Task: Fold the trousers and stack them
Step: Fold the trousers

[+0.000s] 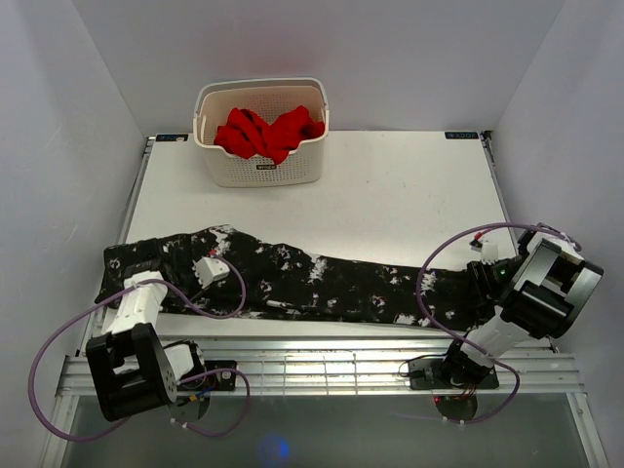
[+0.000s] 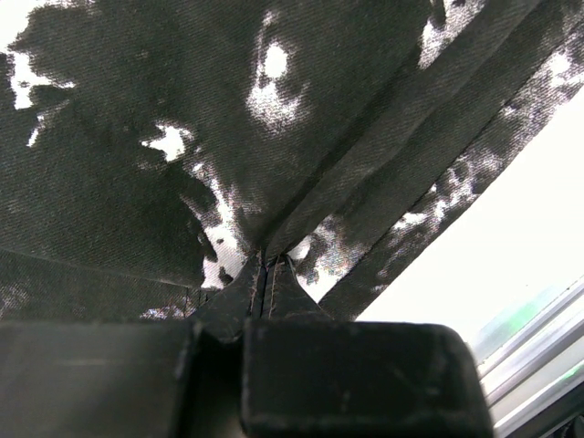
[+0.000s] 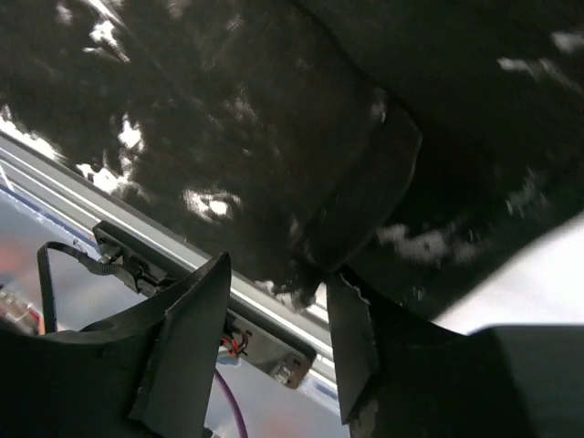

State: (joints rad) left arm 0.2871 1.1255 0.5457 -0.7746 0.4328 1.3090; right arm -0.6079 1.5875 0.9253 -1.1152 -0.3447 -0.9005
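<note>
Speckled black twill trousers (image 1: 322, 283) lying stretched out; left claw (image 2: 263, 269) pinching puckered fabric; right claw (image 3: 278, 274) spread.

Open room: table (image 1: 409, 195), bare white top from the basket's right side to the right wall, and from the trousers back to the rear edge. A narrower bare strip lies left of the basket.
Obstacle, far left-centre: white slatted basket (image 1: 292, 166), upright, red garment (image 1: 268, 132) heaped to its rim.
Obstacle, near band: trousers (image 1: 331, 283), flat, spanning almost the full width.
Obstacle, left end: left gripper (image 1: 213, 267) on the cloth, fingers pinched on a fold; purple cable (image 1: 58, 341) looping beside its arm.
Obstacle, right end: right gripper (image 3: 278, 269), fingers parted at the trouser edge; second cable loop (image 1: 434, 263) arching over the cloth.
Bounds: walls (image 1: 58, 146) close on both sides.
</note>
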